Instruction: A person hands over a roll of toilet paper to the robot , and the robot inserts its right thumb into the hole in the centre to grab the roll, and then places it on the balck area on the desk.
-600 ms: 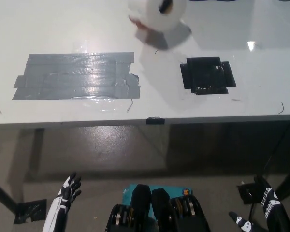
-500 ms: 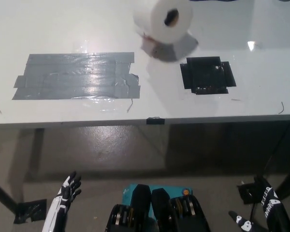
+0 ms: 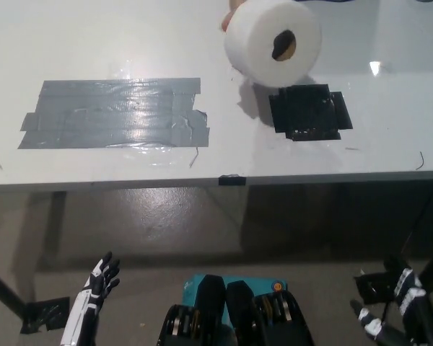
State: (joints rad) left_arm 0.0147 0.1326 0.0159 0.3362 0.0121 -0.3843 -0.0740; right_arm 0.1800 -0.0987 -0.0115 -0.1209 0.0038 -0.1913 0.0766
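A white roll of toilet paper [image 3: 272, 49] is held in the air above the desk's far middle, its centre hole facing me. A person's fingers [image 3: 229, 18] show behind its upper left edge. Just below and to the right of it lies the black taped area [image 3: 307, 112] on the white desk [image 3: 224, 155]. My white left hand [image 3: 95, 290] hangs low at the bottom left, below the desk, fingers apart and empty. My black right hand [image 3: 400, 311] is at the bottom right, also below the desk, fingers spread and empty.
A large patch of grey tape [image 3: 115, 113] covers the desk's left half. The desk's front edge runs across the middle of the picture. A black desk leg [image 3: 7, 299] slants at the lower left, and dark floor lies under the desk.
The person has brought the roll forward and to the right, so it looks larger and hangs over the black area's upper left. My right hand has shifted slightly right and higher.
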